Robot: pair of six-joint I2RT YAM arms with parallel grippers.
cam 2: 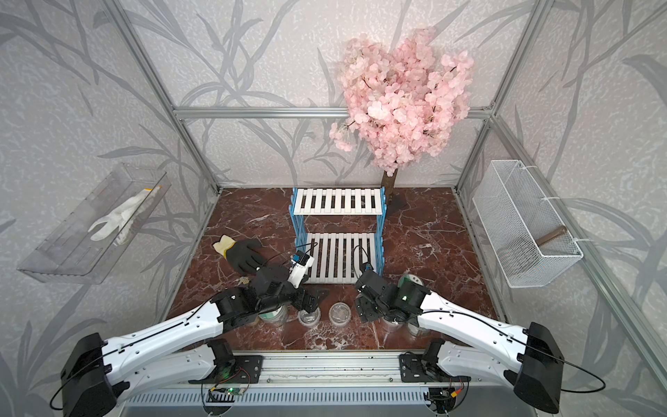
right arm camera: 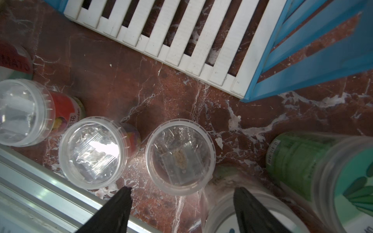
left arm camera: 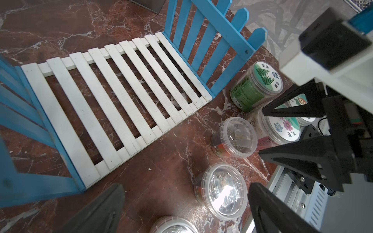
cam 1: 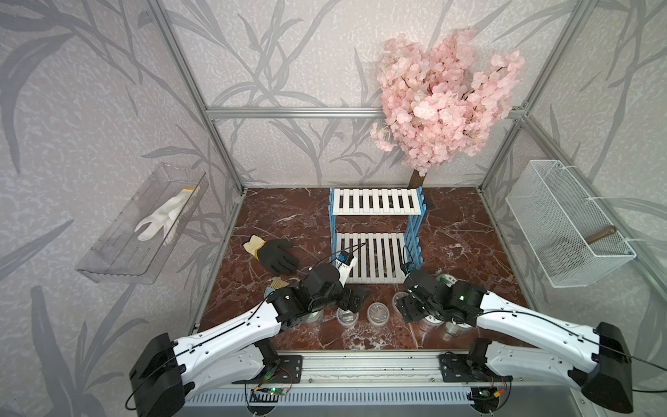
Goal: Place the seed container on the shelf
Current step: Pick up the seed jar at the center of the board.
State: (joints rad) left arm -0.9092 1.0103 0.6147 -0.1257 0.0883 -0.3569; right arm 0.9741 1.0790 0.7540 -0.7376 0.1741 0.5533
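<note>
Nearest us, the seed containers (cam 1: 378, 312) stand clustered along the front of the worktop (cam 1: 288, 224), none of them on the shelf. Our left fingers (left arm camera: 101, 209) gape wide above a clear-lidded one, gripping nothing. Our right fingers (right arm camera: 113, 211) stand apart over neighbouring tubs, also empty. Just behind, the blue-and-white shelf (cam 1: 375, 212) stands upright.

Shelf (cam 1: 375, 231) ctr rear; clear-lid jar (cam 1: 378, 312) near its front edge.
</note>
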